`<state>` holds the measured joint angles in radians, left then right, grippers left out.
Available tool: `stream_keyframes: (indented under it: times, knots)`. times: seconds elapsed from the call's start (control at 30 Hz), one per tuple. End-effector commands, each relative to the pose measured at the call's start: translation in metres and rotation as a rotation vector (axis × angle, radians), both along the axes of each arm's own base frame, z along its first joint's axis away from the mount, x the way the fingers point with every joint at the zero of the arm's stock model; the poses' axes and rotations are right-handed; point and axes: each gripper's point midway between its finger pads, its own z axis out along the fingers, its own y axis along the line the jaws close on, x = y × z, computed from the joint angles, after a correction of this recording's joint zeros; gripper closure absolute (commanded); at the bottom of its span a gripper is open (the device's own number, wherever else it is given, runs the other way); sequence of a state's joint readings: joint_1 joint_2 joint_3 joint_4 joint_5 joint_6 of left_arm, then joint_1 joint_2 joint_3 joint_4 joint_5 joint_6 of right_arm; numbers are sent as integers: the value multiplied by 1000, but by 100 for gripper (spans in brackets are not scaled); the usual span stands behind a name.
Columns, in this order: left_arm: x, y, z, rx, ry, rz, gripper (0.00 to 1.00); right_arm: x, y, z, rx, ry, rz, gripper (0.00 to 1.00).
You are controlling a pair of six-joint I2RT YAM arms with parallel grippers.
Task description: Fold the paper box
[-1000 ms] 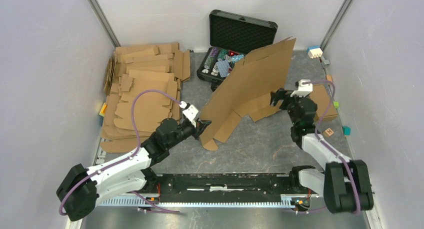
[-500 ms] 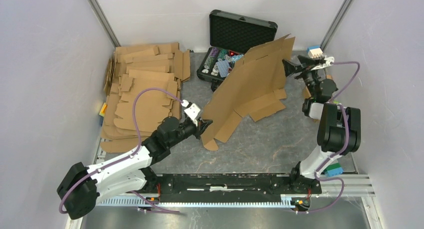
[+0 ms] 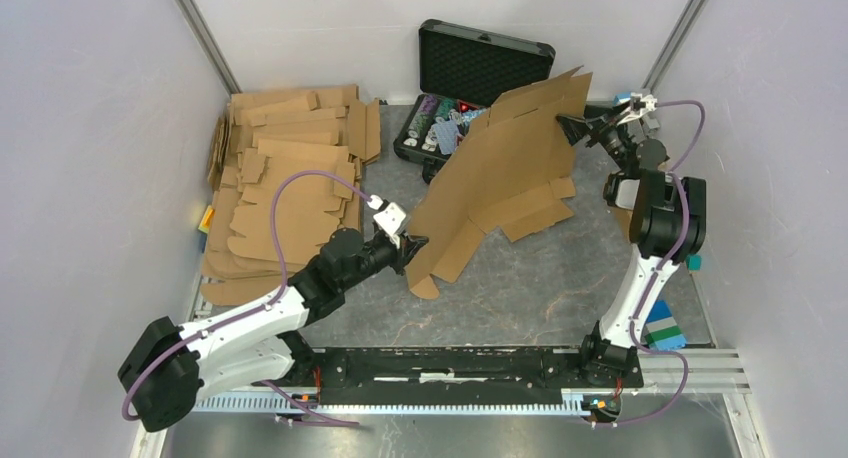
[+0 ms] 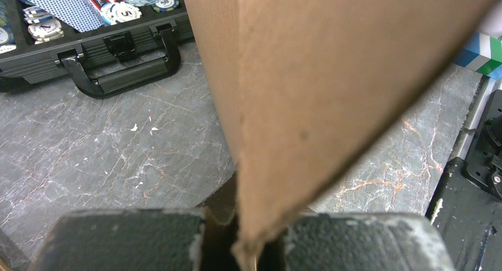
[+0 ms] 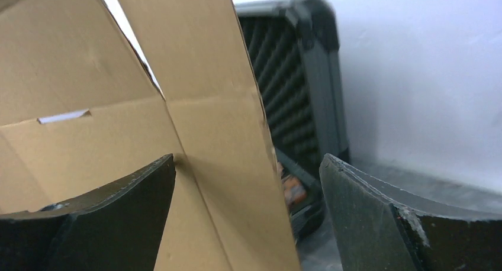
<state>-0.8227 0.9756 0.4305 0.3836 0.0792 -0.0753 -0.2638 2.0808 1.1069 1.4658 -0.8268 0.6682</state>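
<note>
Between left jaws, paper box point(image 3: 500, 168) (creased)

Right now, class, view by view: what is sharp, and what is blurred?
Top external: even light, all sharp, box included. Left wrist: the box, close to the lens, is soft; case and table sharp. Right wrist: box fairly sharp, case behind it blurred.
</note>
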Motion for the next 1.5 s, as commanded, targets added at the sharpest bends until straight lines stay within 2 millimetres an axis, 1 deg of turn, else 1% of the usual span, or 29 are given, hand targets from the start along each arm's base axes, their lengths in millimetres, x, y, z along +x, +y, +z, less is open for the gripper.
stream_keyframes:
  times: [0.0, 0.03, 0.1, 0.13, 0.17, 0.2, 0.23, 0.27, 0.33, 0.37, 0.4, 0.43, 0.47, 0.5, 0.53, 0.57, 0.6, 0.67, 0.73, 0.77, 0.83, 0.9, 0.93, 0.97, 1.1, 1.23, 1.3, 1.37, 1.47]
  knots:
    - [4, -3, 4, 22, -10, 1, 92, -32, 26, 30, -17, -193, 161, 6]
    - [4, -3, 5, 20, -12, 9, 92, -39, 30, 32, -8, -205, 179, 9]
    - [6, -1, 4, 23, -10, 24, 92, -52, 37, 36, 4, -214, 194, 11]
    - [7, 0, 4, 23, -11, 32, 92, -58, 42, 34, 4, -206, 193, 12]
    - [8, 1, 4, 22, -12, 37, 92, -65, 44, 38, -6, -216, 178, 14]
    - [8, 1, 4, 22, -13, 39, 92, -70, 46, 35, -9, -198, 158, 16]
    - [8, 2, 5, 21, -14, 41, 92, -77, 47, 38, -22, -201, 128, 17]
    - [8, 3, 5, 18, -15, 48, 92, -83, 49, 32, -32, -180, 103, 20]
    - [8, 5, 6, 16, -17, 57, 92, -95, 52, 29, -56, -154, 43, 29]
    - [8, 5, 7, 10, -21, 60, 92, -99, 55, 17, -68, -113, 15, 36]
    - [9, 6, 6, 10, -25, 63, 92, -105, 56, 15, -79, -96, -20, 42]
    - [9, 6, 7, 8, -28, 62, 92, -109, 60, 2, -102, -54, -51, 47]
    - [9, 7, 8, 6, -31, 64, 92, -113, 60, -3, -119, -28, -98, 51]
    - [8, 7, 8, 4, -32, 63, 92, -121, 65, -12, -150, -7, -124, 53]
    - [8, 8, 10, 1, -37, 64, 92, -128, 69, -20, -176, 16, -151, 52]
    - [7, 8, 11, -4, -41, 64, 92, -134, 71, -22, -204, 18, -190, 51]
    - [7, 9, 13, -10, -45, 64, 92, -138, 69, -32, -230, 53, -227, 53]
    - [4, 9, 16, -23, -55, 56, 92, -145, 74, -43, -248, 100, -262, 61]
    - [3, 10, 18, -29, -61, 54, 92, -151, 74, -51, -235, 132, -287, 65]
    - [2, 10, 19, -30, -63, 51, 92, -153, 73, -59, -227, 166, -305, 60]
    - [0, 10, 19, -33, -64, 37, 92, -158, 66, -71, -195, 222, -363, 40]
    - [-1, 10, 19, -33, -63, 36, 92, -165, 64, -76, -164, 248, -381, 31]
    - [-1, 10, 18, -28, -62, 35, 92, -168, 64, -78, -160, 261, -391, 29]
    - [0, 9, 17, -27, -61, 34, 92, -171, 68, -81, -168, 273, -377, 28]
    - [-1, 7, 15, -18, -58, 22, 92, -179, 78, -85, -200, 272, -350, 27]
    - [0, 5, 12, -10, -50, 15, 91, -176, 80, -89, -209, 311, -358, 27]
    - [-1, 4, 12, -9, -50, 11, 91, -176, 75, -93, -211, 347, -398, 24]
    - [-1, 5, 13, -10, -53, 13, 92, -179, 62, -95, -208, 368, -479, 20]
    - [-1, 5, 14, -10, -56, 15, 91, -184, 43, -90, -187, 374, -581, 20]
